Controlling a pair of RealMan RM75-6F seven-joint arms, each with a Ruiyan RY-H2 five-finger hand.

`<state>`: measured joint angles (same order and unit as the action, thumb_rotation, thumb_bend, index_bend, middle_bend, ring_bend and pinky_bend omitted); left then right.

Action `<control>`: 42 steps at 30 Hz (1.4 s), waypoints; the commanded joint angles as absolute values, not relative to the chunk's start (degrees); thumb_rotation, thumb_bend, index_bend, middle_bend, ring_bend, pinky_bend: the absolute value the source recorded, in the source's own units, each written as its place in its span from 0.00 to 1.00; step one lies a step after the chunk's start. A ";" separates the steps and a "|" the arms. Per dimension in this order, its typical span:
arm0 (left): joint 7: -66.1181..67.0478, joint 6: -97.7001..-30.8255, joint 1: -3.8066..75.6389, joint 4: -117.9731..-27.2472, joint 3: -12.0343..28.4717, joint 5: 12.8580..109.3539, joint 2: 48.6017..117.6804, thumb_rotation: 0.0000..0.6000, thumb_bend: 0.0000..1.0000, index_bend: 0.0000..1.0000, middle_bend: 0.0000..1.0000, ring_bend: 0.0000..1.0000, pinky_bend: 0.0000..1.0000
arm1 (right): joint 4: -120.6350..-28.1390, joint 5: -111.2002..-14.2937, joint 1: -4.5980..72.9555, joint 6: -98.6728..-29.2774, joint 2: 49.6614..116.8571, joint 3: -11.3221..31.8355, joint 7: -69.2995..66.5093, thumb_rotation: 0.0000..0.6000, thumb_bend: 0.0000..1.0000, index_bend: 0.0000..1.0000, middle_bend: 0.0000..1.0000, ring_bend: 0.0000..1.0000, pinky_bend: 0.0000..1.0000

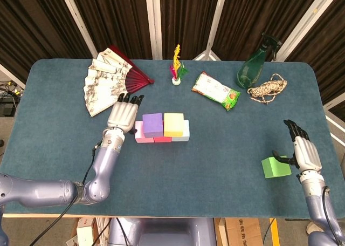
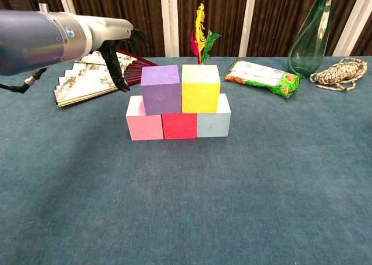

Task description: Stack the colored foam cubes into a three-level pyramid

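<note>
So the head view looks steeply down from above the robot and takes in the whole teal bench (image 1: 226, 159), dark curtains along the top edge, both arms coming in from the bottom corners. The chest view sits low, just above the bench (image 2: 232, 207), looking down across it at a slant and much closer in. Both share the stacked cubes (image 1: 162, 128) mid-frame (image 2: 179, 102), plus the fan (image 1: 110, 79), snack bag (image 2: 261, 77), green bottle (image 1: 252, 68) and rope (image 2: 340, 73) further back.
</note>
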<state>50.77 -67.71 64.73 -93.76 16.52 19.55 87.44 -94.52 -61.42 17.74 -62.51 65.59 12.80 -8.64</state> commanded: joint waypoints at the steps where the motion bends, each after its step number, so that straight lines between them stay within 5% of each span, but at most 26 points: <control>1: 50.57 -67.52 64.88 -92.88 16.82 19.44 87.80 1.00 0.23 0.00 0.12 0.00 0.03 | -94.56 -61.38 17.73 -62.47 65.57 12.81 -8.67 1.00 0.32 0.00 0.00 0.00 0.00; 9: 50.47 -67.02 65.59 -90.56 17.41 19.56 89.30 1.00 0.35 0.00 0.12 0.00 0.03 | -94.32 -61.23 17.70 -62.49 65.55 12.89 -8.79 1.00 0.32 0.00 0.00 0.00 0.00; 42: 49.20 -65.12 66.44 -83.40 19.17 19.74 93.38 1.00 0.37 0.00 0.12 0.00 0.03 | -93.74 -60.54 17.82 -61.74 65.62 13.08 -9.30 1.00 0.32 0.00 0.00 0.00 0.00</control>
<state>49.20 -65.14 66.43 -83.40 19.15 19.76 93.37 -93.75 -60.54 17.82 -61.73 65.62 13.08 -9.30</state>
